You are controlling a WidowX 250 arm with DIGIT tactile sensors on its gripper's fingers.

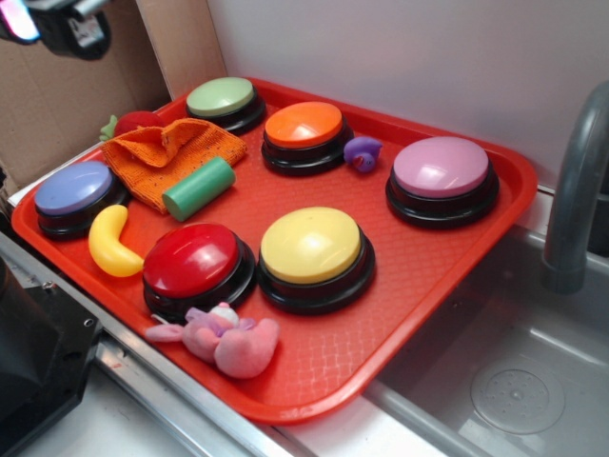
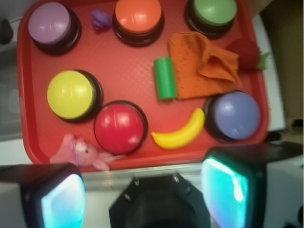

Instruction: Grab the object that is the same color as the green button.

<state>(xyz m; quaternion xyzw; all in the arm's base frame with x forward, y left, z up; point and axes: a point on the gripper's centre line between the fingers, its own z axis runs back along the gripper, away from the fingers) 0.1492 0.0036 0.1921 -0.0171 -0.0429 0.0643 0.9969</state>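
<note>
Exterior view: the green block (image 1: 199,188) is lying on the red tray (image 1: 447,248), touching the orange cloth (image 1: 169,152), well apart from the green button (image 1: 222,96).
Gripper (image 1: 59,27): it is hanging high at the top left corner.
Wrist view: the green block (image 2: 165,78) is lying ahead, long side pointing away.
Fingers (image 2: 227,186): they are standing wide apart, holding nothing.

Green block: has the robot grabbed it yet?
Not yet. The green block lies on the tray against the orange cloth, untouched. The hand is open and holds nothing, hanging above the tray's edge. It must go down, close on the block and lift it.
</note>
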